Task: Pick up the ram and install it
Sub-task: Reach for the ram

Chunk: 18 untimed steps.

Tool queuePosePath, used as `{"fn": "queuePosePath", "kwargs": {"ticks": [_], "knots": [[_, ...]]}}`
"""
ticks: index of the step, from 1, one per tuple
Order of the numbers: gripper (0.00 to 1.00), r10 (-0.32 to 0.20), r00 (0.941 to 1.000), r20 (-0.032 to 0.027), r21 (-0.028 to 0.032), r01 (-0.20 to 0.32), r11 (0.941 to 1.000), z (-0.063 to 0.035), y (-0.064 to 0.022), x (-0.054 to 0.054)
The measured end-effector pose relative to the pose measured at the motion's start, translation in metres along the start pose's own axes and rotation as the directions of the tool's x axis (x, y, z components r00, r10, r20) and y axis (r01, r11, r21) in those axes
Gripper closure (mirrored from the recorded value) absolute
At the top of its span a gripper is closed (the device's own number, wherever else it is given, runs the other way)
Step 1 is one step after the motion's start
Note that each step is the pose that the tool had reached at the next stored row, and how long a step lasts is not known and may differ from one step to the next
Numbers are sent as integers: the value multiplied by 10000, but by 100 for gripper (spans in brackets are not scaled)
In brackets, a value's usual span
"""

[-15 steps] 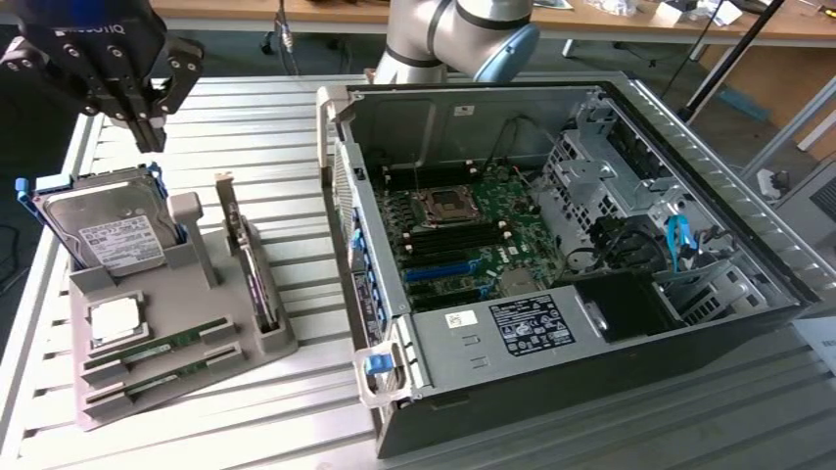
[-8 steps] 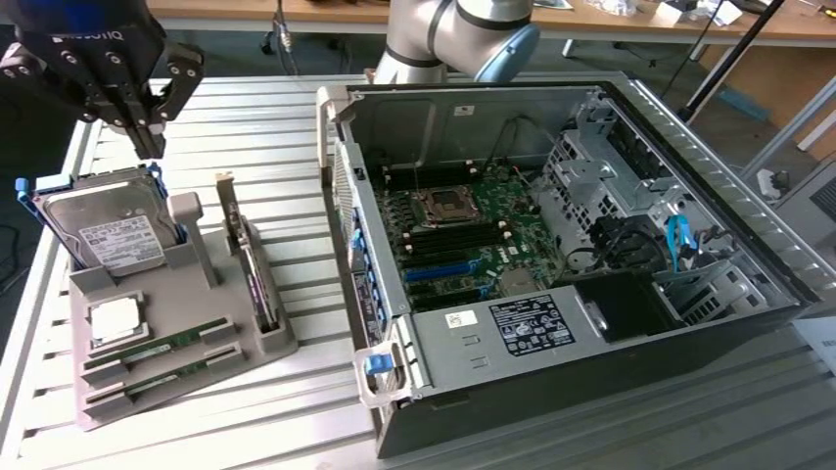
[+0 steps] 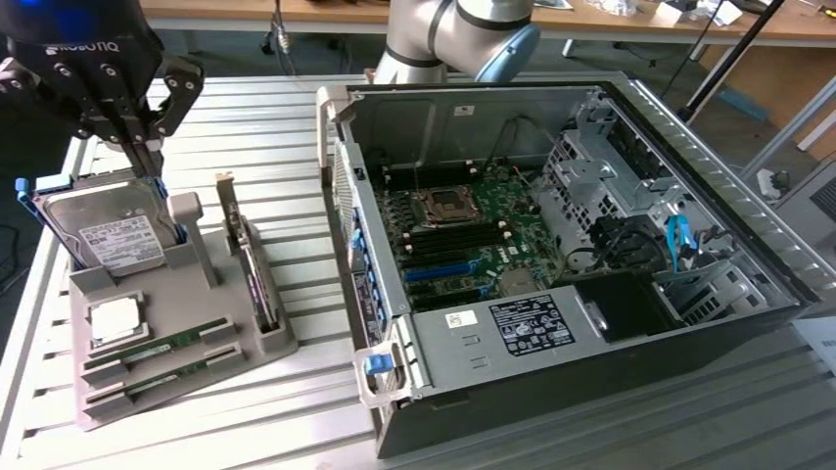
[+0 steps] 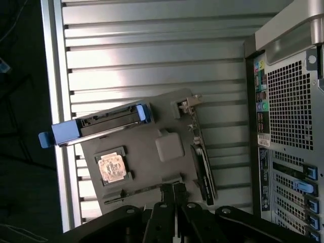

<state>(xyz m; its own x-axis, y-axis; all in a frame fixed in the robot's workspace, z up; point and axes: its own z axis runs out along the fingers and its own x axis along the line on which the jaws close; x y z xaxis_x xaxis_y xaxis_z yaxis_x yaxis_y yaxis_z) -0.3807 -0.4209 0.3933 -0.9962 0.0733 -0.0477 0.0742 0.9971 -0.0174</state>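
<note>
Two green ram sticks lie in slots at the near end of a grey holder (image 3: 215, 305); one ram (image 3: 162, 345) sits just behind the other (image 3: 155, 378). In the wrist view a ram (image 4: 142, 191) shows as a thin strip at the holder's edge. My gripper (image 3: 143, 157) hangs above the holder at the exterior view's left, and its black fingers look pressed together with nothing between them. In the wrist view the gripper (image 4: 172, 188) hovers over the ram end of the holder.
The holder also carries an upright hard drive (image 3: 112, 233) in a blue frame, a square silver processor (image 3: 116, 318) and a dark expansion card (image 3: 256, 279). An open computer case (image 3: 392, 372) with its motherboard (image 3: 457, 235) lies at the exterior view's right on a slatted metal table (image 3: 288, 117).
</note>
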Motion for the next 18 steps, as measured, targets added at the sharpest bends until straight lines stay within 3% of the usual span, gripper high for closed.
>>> {"fn": "queuePosePath", "kwargs": {"ticks": [7,10,18], "knots": [[85,-1,10000,0,8,1,10000,3,-167,-13],[85,-1,10000,1,18,1,10000,6,-298,-22],[85,-3,10000,3,53,3,10000,10,-486,-36]]}}
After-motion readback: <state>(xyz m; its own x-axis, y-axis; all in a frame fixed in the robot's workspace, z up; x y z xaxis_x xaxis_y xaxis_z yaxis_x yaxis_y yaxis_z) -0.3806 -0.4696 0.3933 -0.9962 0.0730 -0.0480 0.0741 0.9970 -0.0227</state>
